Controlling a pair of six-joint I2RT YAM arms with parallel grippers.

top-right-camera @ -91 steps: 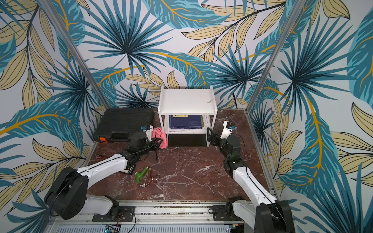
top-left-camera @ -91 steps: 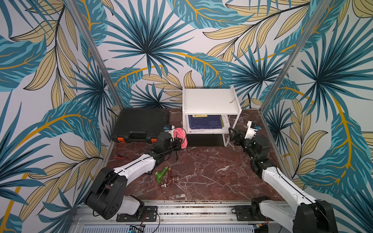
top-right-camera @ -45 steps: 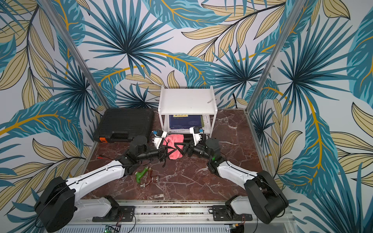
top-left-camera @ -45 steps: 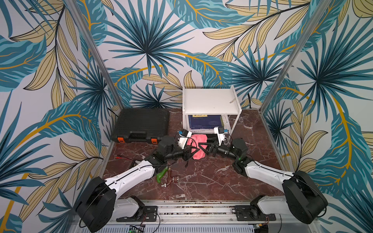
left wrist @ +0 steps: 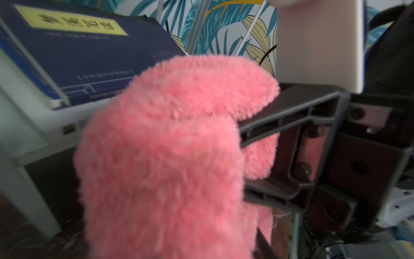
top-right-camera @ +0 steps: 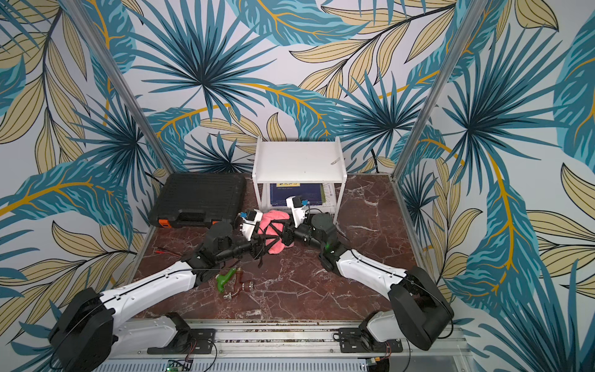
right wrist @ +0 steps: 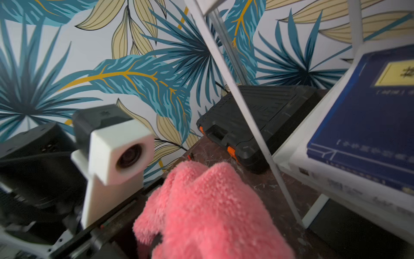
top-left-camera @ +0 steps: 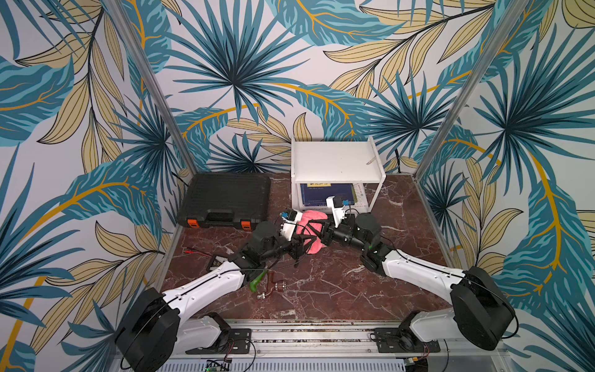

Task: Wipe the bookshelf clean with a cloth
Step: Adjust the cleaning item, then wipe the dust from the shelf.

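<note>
The pink fluffy cloth [top-left-camera: 309, 218] [top-right-camera: 273, 217] hangs above the marble table, just in front of the white two-tier bookshelf [top-left-camera: 331, 157] [top-right-camera: 296, 157]. My two grippers meet at it from opposite sides. My right gripper [top-left-camera: 317, 230] [top-right-camera: 280, 232] is shut on the cloth; its black fingers [left wrist: 280, 121] clamp a fold. My left gripper [top-left-camera: 301, 246] [top-right-camera: 262, 246] sits at the cloth's lower end with its jaws parted. The cloth [left wrist: 168, 145] [right wrist: 208, 213] fills much of the left wrist view and the lower middle of the right one.
A black toolcase [top-left-camera: 225, 199] lies left of the shelf. A blue book [top-left-camera: 325, 193] rests on the shelf's lower board. A green-handled tool [top-left-camera: 257, 280], a brown fitting [top-left-camera: 272, 286] and a red-tipped probe [top-left-camera: 199, 252] lie near the left arm.
The right arm swung left from the shelf's right leg to the cloth and shut on it. The left gripper carried the cloth rightward from by the toolcase, then parted its jaws.
</note>
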